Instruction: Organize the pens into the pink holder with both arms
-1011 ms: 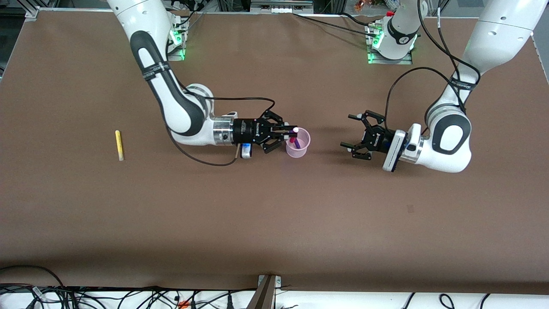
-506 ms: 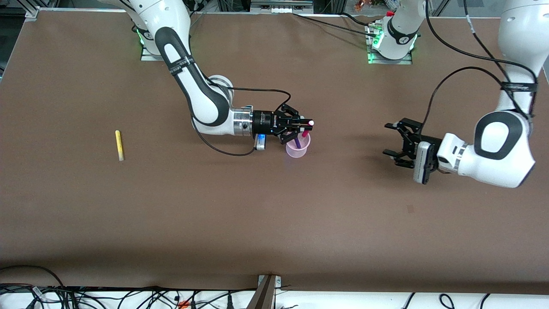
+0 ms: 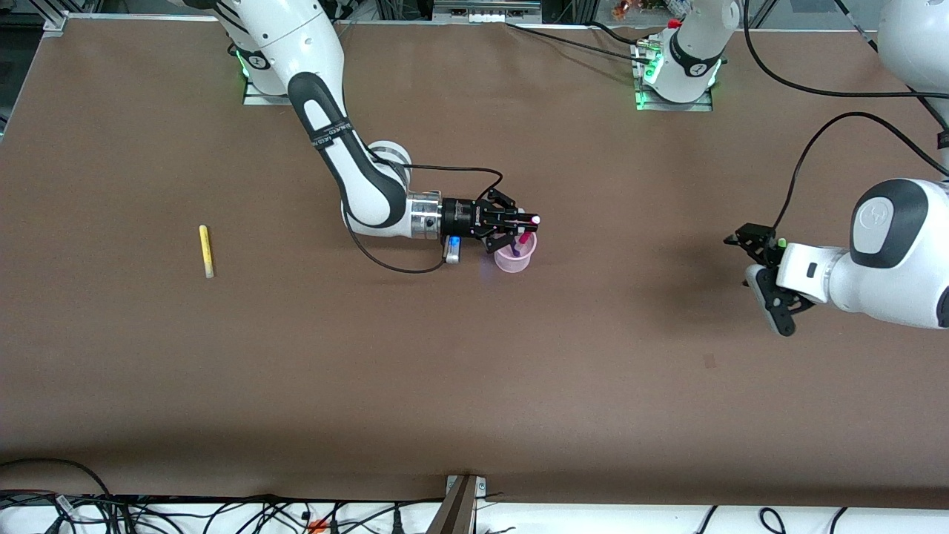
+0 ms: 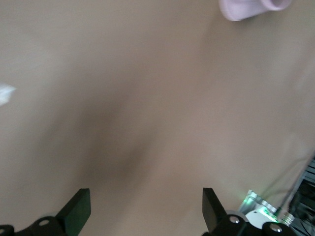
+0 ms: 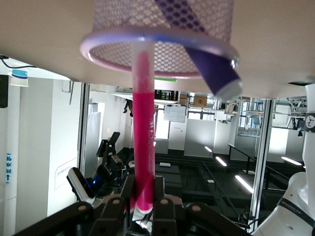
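The pink holder [image 3: 513, 260] stands mid-table with the dark purple-blue pen [image 3: 514, 249] leaning in it. My right gripper [image 3: 521, 220] is shut on the magenta pen [image 3: 528, 231] and holds it just above the holder. In the right wrist view the gripper [image 5: 142, 206] clamps one end of the magenta pen [image 5: 142, 123]; its other end reaches inside the holder's rim [image 5: 98, 54], beside the purple-blue pen [image 5: 209, 66]. The yellow pen [image 3: 206, 251] lies on the table toward the right arm's end. My left gripper [image 3: 752, 267] is open and empty over bare table toward the left arm's end, its fingers [image 4: 78, 211] wide apart. The green pen is not clearly in view.
The brown table top [image 3: 474, 371] runs wide around the holder. The arm bases [image 3: 675, 74] stand along the edge farthest from the front camera. The holder also shows at the edge of the left wrist view [image 4: 246, 7]. Cables hang along the table's near edge [image 3: 222, 512].
My left arm has drawn back from the holder toward its own end of the table. My right gripper has brought the magenta pen over the holder, its lower end now inside the rim.
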Tool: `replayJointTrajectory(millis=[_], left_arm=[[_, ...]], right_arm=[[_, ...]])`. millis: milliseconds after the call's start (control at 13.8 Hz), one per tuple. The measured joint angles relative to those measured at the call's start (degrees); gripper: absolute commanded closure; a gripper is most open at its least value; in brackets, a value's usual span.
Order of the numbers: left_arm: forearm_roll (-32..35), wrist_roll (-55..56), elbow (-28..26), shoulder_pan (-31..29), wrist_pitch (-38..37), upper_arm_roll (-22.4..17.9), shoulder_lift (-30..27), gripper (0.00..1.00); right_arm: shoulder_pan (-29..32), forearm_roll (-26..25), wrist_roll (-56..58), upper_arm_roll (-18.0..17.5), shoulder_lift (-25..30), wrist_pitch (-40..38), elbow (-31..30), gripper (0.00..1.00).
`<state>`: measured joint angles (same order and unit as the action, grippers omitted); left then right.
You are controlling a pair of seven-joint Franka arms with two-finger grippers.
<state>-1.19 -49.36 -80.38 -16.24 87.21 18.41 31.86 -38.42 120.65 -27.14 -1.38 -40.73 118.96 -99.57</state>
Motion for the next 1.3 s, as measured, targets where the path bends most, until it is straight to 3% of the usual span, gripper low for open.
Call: replayJointTrajectory(millis=[217,361,433,506,578,1011,1228,1300], left_arm=[[6.2,8.9,1.5,0.9,1.3,0.3,-0.1,0.00],[10.1,14.6,2.3,3.0,2.0,0.4,-0.1,0.00],[10.6,18.3,3.1,3.9,2.1,0.4,-0.3,0.00],[10.9,21.2,3.8,4.5,2.0,0.4,-0.7,0.00],[11.1,23.0,4.3,4.6,2.0,0.4,-1.2,0.00],[11.2,31.6,8.7,2.2,2.0,-0.9,-5.6,0.00],[10.7,35.1,8.8,2.4,2.0,-1.0,-11.2,0.00],[9.2,35.5,7.8,3.8,2.0,-2.7,-14.1,0.00]], right_arm=[[-0.6,0.0,1.2,0.0,-1.3,1.0,0.6,0.96],[-0.7,0.0,1.4,0.0,-1.9,1.1,1.0,0.72],[-0.7,0.0,1.4,0.0,-1.9,1.1,1.1,0.42],[-0.7,0.0,1.4,0.0,-1.9,1.1,1.2,0.18],[-0.7,0.0,1.4,0.1,-1.9,1.1,1.3,0.02],[-0.5,0.1,1.1,1.0,-1.4,1.1,3.2,0.01],[0.1,-0.9,0.3,3.1,0.9,1.1,3.8,0.01],[0.3,-3.3,-0.2,4.3,2.2,1.1,3.9,0.01]])
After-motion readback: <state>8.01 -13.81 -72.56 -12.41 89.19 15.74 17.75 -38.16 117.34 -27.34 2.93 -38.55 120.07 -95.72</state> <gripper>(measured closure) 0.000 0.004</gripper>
